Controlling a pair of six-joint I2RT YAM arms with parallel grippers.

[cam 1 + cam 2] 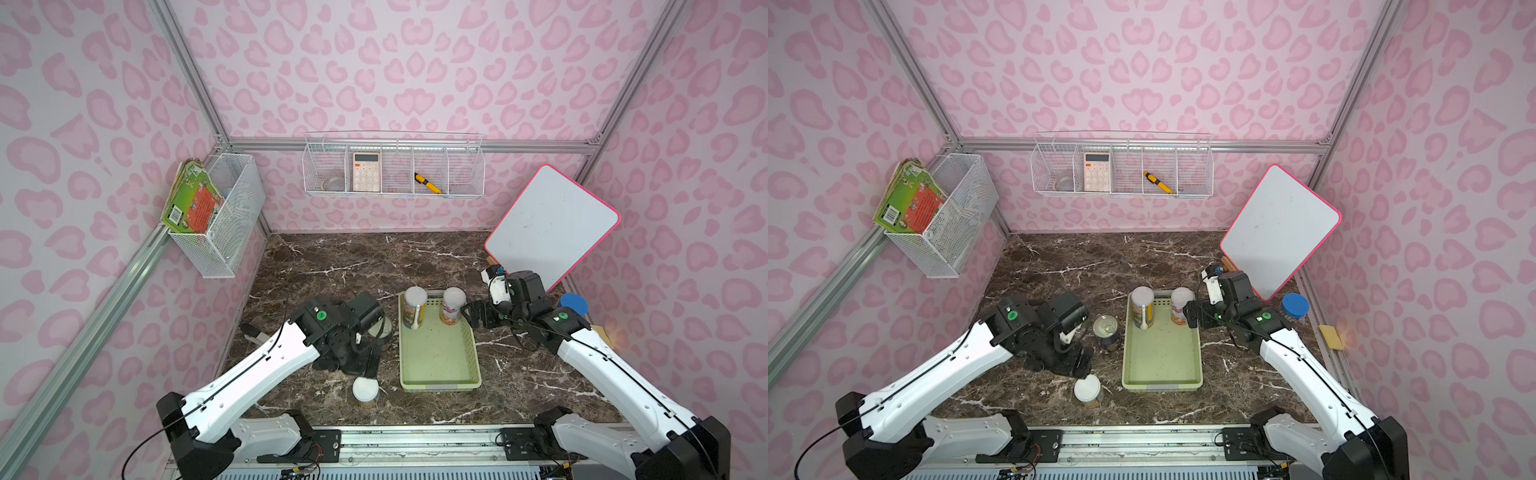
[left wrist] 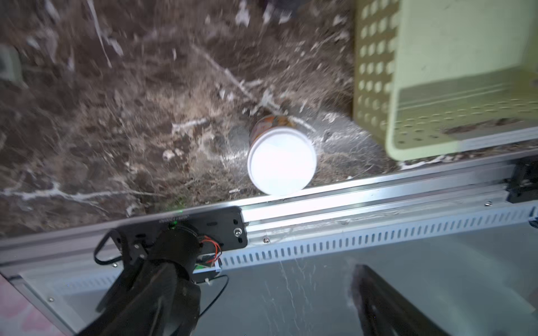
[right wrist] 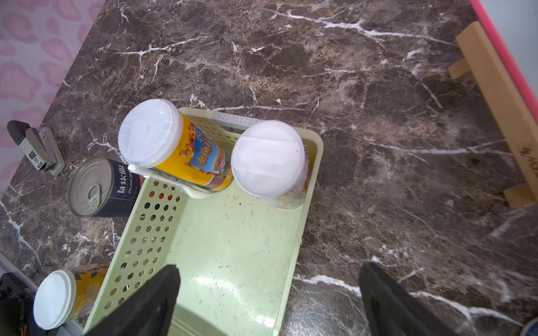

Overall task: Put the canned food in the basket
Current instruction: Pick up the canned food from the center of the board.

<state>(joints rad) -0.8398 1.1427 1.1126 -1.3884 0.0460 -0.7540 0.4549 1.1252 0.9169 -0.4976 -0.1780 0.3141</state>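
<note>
1. Canned food here is four upright cans, with the far wall taken as 12 o'clock. Two stand inside the basket (image 1: 438, 361). The yellow-labelled can (image 1: 415, 309) is in its 11 o'clock corner and the red-lettered can (image 1: 454, 309) in its 1 o'clock corner.
2. Two are outside on the table (image 1: 332, 270). The dark pull-tab can (image 1: 1108, 330) is just beside the basket wall at 9 o'clock. The orange-labelled can (image 1: 365, 390) is at the basket's 7 o'clock, near the front edge.
3. Jaws of the left gripper (image 2: 266, 279) are spread wide and empty. It hangs at 12 o'clock of the orange-labelled can, not around it.
4. Jaws of the right gripper (image 3: 270, 266) are also wide and empty. It sits at 3 o'clock of the red-lettered can, over the basket's wall.
5. Handling, as a judgement:
   - All the cans look rigid and fairly heavy for their size. Their glossy printed sides are likely slippery.
   - The white plastic lids may flex or pop, so they are a poor place to grip.
   - The pull-tab could snag a finger.
   - Best hold is across the body at mid-height, jaws level, squeezing firmly.
   - The dark can is squat and wide and needs nearly the full jaw span.
</note>
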